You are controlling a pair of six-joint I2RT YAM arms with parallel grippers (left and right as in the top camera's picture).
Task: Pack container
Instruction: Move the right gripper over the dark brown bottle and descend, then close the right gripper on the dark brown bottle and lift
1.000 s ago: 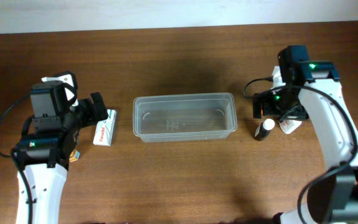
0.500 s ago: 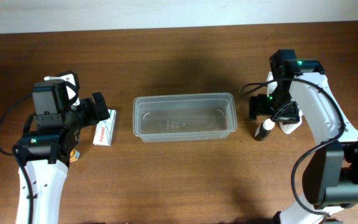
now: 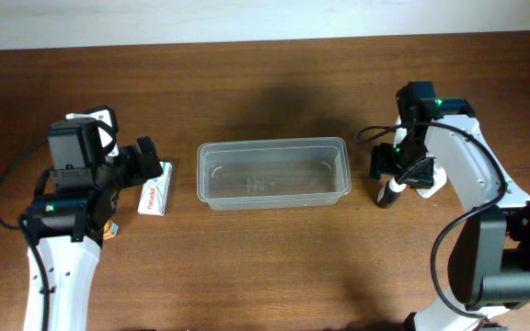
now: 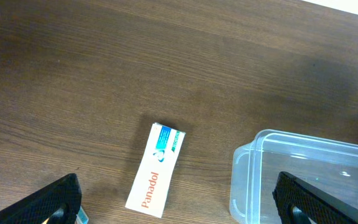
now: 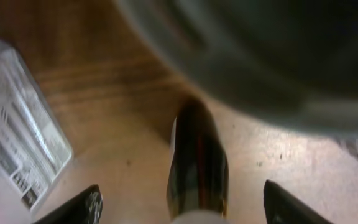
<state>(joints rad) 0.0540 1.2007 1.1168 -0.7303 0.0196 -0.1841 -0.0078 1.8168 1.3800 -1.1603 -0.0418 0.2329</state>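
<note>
- While the left fingers [image 4: 58, 198] stand spread wide above the desk [image 4: 104, 62], a box [image 4: 156, 170] lies between them, clear of both.
- The container [image 4: 248, 180] sits just ahead of their right-hand finger.
- The right fingers [image 5: 82, 205] gape wide on either side of a dark bottle [image 5: 197, 155], touching neither side.

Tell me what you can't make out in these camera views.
Right wrist view: the dark bottle is blurred, its near end cut off by the bottom edge.
Right wrist view: print on the white packet is too blurred to read.
Right pincer: only fingertips show; overhead, its own wrist partly covers it.
Left wrist view: the container runs off the right edge.
</note>
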